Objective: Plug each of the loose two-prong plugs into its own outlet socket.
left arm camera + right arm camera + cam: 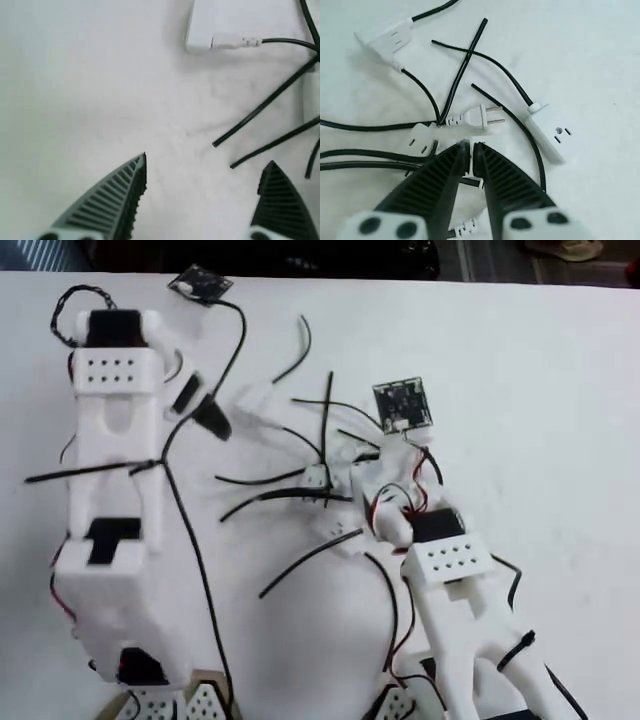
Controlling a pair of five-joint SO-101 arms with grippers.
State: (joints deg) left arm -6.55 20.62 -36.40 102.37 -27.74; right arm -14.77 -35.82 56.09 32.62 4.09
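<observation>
The right gripper (470,148) hangs low over the middle of the tangle with its ribbed black fingers (437,185) drawn almost together, so that a thin slit is left between the tips. Something white lies under the slit, but I cannot tell whether the fingers pinch it.

Just beyond the tips lies one loose two-prong plug (476,118), white, flat on the table (560,440), with both metal prongs bare and pointing at the right-hand socket (551,131). There is a clear gap between the two. A ribbed white cable collar (462,227) shows under the fingers. What it belongs to is hidden.

Three white sockets can be counted in the right wrist view:
- The near socket (420,141) lies just beside the gripper tips, touching the plug's cable.
- The right-hand socket has its slots facing up.
- The far socket (387,36) lies well apart from the others.

The far one has a plug in it; the right-hand one has none. Black cables (462,65) cross one another between the sockets, and several end in cut tips.

The left gripper (200,195) is spread wide over bare table, gripping nothing. Beyond it lies a white block (225,22) with a cable running out of it. Two cut cable ends (215,143) lie between the block and the fingers.
</observation>
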